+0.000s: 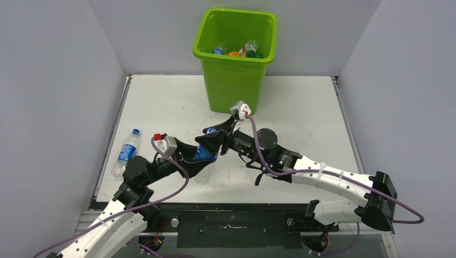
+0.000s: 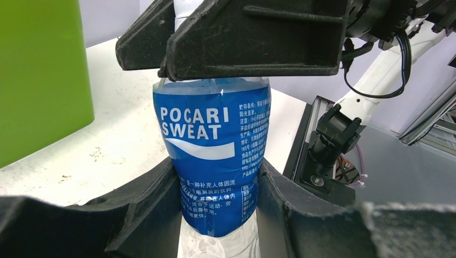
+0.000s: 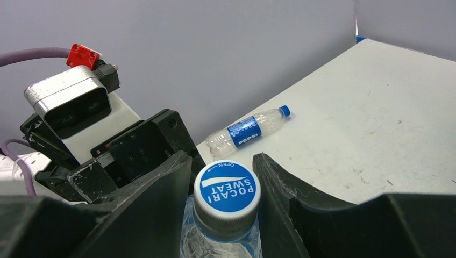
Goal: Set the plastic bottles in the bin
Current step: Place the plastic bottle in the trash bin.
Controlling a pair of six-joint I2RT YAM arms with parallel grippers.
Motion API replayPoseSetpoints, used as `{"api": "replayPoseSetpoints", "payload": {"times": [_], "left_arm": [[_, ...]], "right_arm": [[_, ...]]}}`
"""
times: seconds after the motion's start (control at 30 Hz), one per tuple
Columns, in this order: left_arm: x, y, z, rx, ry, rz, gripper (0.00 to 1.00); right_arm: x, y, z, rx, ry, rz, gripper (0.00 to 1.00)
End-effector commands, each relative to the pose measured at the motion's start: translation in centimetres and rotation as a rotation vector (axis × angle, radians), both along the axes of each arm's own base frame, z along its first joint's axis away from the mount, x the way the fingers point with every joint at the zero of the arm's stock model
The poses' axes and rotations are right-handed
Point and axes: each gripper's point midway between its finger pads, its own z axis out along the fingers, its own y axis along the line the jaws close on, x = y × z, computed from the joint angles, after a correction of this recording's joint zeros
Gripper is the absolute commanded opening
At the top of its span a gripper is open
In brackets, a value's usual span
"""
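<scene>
From above, the green bin [image 1: 231, 86] stands at the far side of the white table [image 1: 301, 118], and several bottles [image 1: 248, 48] already lie inside it. In front of the bin, toward the arms, a bottle with a blue label [image 1: 205, 152] is held up between both arms. The left gripper [image 1: 206, 156] is clamped around its body, and the right gripper [image 1: 214, 135] is clamped at its top end, the end nearer to the bin. Another bottle [image 1: 125, 153], clear with a blue cap and a blue label, lies on its side on the table, well to the left of the bin and close to the table edge, apart from both arms. In the left wrist view, the two fingers [image 2: 156, 199] press on both sides of the blue label, which reads POCARI SWEAT, and the black fingers of the right gripper close over the top of the bottle; a part of the bin wall [image 2: 37, 75] shows at the left. In the right wrist view, the fingers [image 3: 161, 199] sit tight on each side of the blue and white cap [image 3: 227, 185], the camera [image 3: 72, 107] of the left wrist is just behind, and the lying bottle [image 3: 244, 130] shows a Pepsi label
</scene>
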Motion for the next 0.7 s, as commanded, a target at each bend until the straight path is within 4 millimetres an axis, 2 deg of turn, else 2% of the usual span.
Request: {"api": "replayPoseSetpoints", "payload": {"times": [0.0, 0.07, 0.2, 0.23, 0.27, 0.43, 0.67], "left_arm": [[-0.3, 0.2, 2.5, -0.057, -0.066, -0.002, 0.0], [-0.1, 0.3, 2.4, -0.058, -0.061, 0.007, 0.09], [-0.1, 0.2, 2.4, -0.065, -0.045, 0.001, 0.5], [-0.2, 0.1, 2.3, -0.065, -0.04, -0.011, 0.57], [-0.4, 0.0, 2.2, -0.065, -0.034, -0.026, 0.61], [-0.7, -0.7, 1.8, -0.052, 0.005, -0.079, 0.68], [-0.5, -1.1, 1.2, -0.036, 0.035, -0.094, 0.68]], "right_arm": [[-0.9, -0.3, 2.4, 0.022, -0.058, 0.043, 0.05], [-1.1, -0.2, 2.5, 0.018, -0.059, 0.053, 0.05], [-1.7, 0.2, 2.6, -0.003, -0.059, 0.095, 0.05], [-1.8, 0.4, 2.7, -0.007, -0.057, 0.105, 0.05], [-1.9, 0.5, 2.8, -0.009, -0.054, 0.114, 0.05], [-2.2, 0.6, 3.7, 0.004, -0.045, 0.13, 0.05], [-2.6, 0.5, 5.8, 0.076, -0.035, 0.149, 0.05]]}}
